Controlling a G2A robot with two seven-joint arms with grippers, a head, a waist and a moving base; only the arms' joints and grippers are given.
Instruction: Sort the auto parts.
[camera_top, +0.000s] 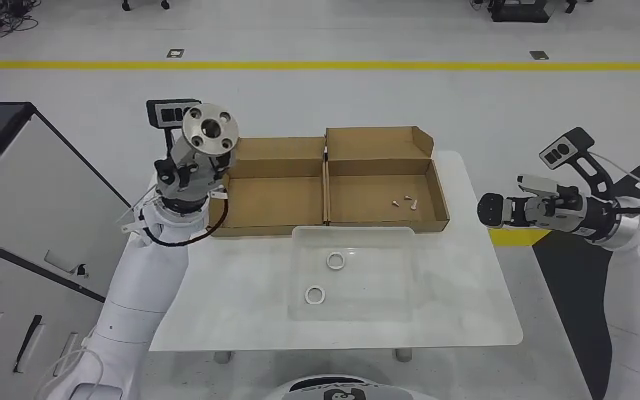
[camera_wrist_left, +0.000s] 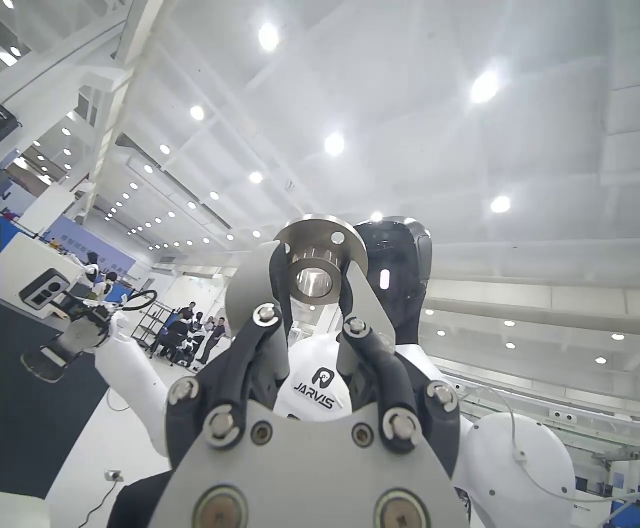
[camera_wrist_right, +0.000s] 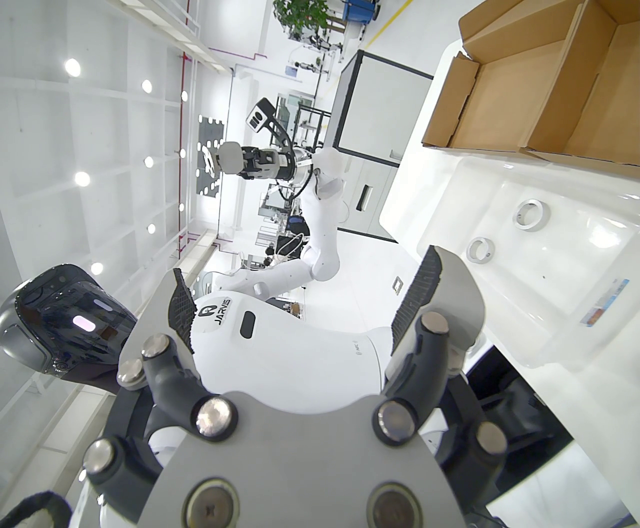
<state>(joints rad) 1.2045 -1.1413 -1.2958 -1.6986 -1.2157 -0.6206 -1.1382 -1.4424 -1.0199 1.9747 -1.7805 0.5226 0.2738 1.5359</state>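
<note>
We see the left gripper (camera_wrist_left: 312, 282) turned upward off the table's (camera_top: 470, 300) ten-o'clock corner. Its jaws are closed on the hub of a flanged metal part (camera_top: 211, 128), whose round flange faces up. The right gripper (camera_wrist_right: 305, 295) hangs past the table's three-o'clock edge, jaws wide apart with nothing between them. At twelve o'clock on the table a left cardboard box (camera_top: 275, 190) and a right cardboard box (camera_top: 370, 195) sit side by side, touching. The right one holds a few small white pieces (camera_top: 405, 200). Just at six o'clock of the boxes lies a clear tray (camera_top: 400, 300) with a metal ring (camera_top: 336, 261) and a second ring (camera_top: 315, 295) at seven o'clock of the first.
</note>
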